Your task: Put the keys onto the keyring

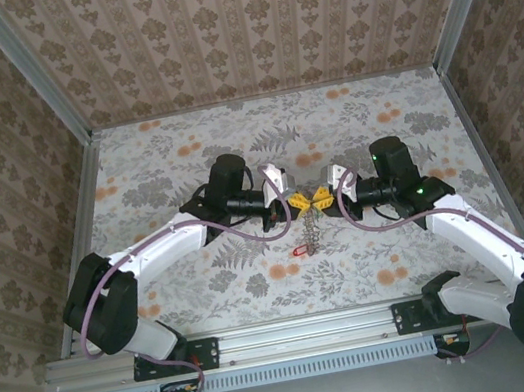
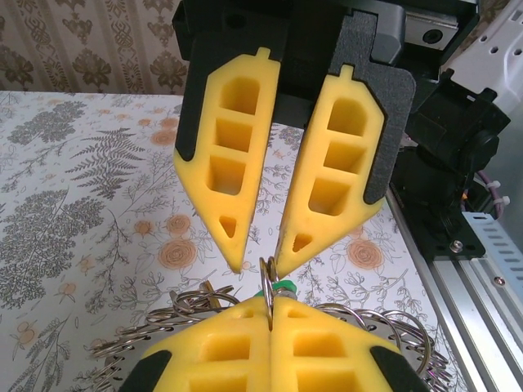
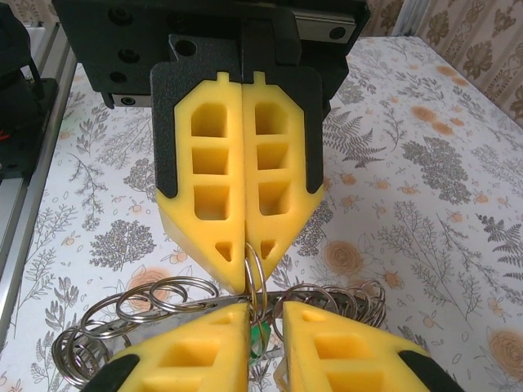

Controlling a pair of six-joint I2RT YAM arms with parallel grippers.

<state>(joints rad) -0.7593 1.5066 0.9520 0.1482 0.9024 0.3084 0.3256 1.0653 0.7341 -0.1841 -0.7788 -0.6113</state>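
L jaws pinch keyring [image 3: 82, 353] (R jaws apart).

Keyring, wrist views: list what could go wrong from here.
1. The left gripper pinches one thin loop of the keyring at its very fingertips; a tug could slip it free.
2. The right gripper is open around that loop, tips almost meeting the left's; closing may bump them or knock the green key.

The bench [image 1: 172, 146] is covered with a pale cloth [image 1: 406, 262] printed with grey ferns and orange flowers. It is enclosed on three sides by walls [image 1: 251, 15] papered in a brown damask pattern. A metal rail [image 1: 297, 334] is fixed along its near edge.
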